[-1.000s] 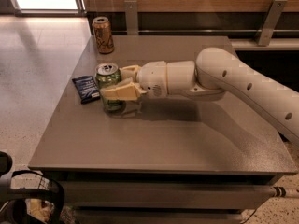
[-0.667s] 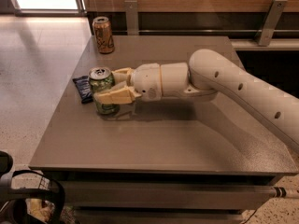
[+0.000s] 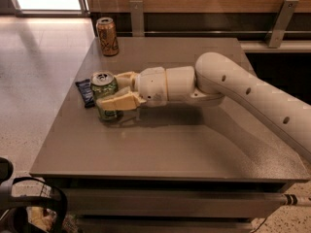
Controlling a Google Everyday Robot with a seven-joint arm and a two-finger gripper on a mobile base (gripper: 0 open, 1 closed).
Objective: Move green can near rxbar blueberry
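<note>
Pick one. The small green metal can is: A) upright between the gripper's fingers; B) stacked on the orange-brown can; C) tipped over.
A: the small green metal can stands upright near the table's left edge, the gripper opening around it, beside the flat navy bar wrapper.

Arm stretched out low; hand [image 3: 109,89] opening around green can [image 3: 102,80].

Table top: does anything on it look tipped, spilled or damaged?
Nothing stands out. The small green metal can stands upright between the fingers of the gripper, beside the flat navy-blue bar wrapper lying on the grey table. The orange-brown can stands upright at the far edge.
</note>
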